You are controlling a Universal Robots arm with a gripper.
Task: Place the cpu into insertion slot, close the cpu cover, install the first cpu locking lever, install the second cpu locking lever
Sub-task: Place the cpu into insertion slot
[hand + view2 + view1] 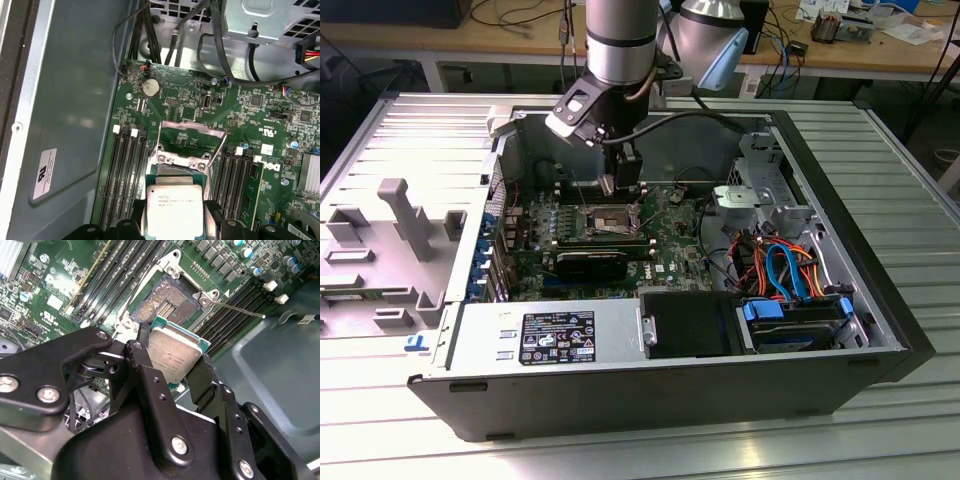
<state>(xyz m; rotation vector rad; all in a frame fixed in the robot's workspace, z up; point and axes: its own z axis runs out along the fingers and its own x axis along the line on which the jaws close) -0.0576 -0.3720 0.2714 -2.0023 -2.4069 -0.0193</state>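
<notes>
My gripper (172,367) is shut on the cpu (175,354), a flat square chip with a silver-grey top, held by two opposite edges between the black fingers (142,365). In the first wrist view the cpu (174,209) hangs over the near edge of the insertion slot (180,160). The second wrist view shows the slot's dark pin grid (160,302) bare, just beyond the chip. The cpu cover (192,128) stands swung open behind the slot. A thin locking lever (240,309) sticks out beside it. In the exterior view the gripper (618,185) hovers a little above the slot (605,222) inside the open computer case.
Long black memory slots (125,175) flank the socket on both sides. A coin battery (150,88) and black cables (215,45) lie beyond it. The grey case wall (75,100) rises close by. A power supply (550,335) and a drive with blue and orange cables (790,270) fill the case's front.
</notes>
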